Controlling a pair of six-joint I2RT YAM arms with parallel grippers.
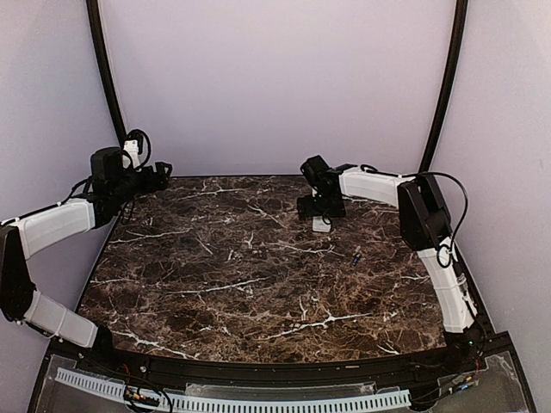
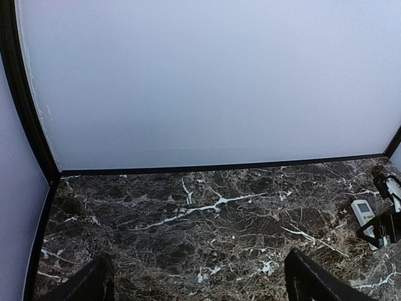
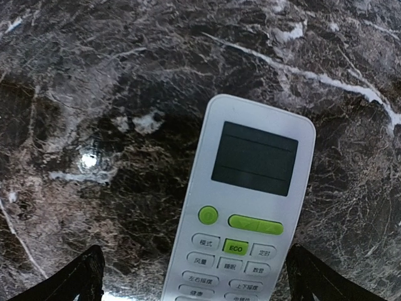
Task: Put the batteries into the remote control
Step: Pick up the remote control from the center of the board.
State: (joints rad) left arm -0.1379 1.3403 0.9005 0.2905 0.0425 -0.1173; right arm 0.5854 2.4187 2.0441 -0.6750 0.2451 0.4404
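Right jaws wide open, straddling remote control (image 3: 241,207) at upper centre-right of overhead view; nothing gripped. Left jaws open, empty, upper left. Remote: white glossy plastic, rounded slab, grey-green screen and green buttons facing up. Battery bay likely underneath. Could skid on polished marble desk (image 1: 215,275) if pinched off-centre. One battery (image 1: 355,255) visible, lower right of remote: slim dark cylinder, prone to rolling, easily lost against dark veined stone.

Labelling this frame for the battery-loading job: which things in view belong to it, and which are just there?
Job:
- remote control, face up, screen and buttons showing
- one battery, loose on the marble, apart from the remote

Not the job:
- table
- white slotted strip along the near edge
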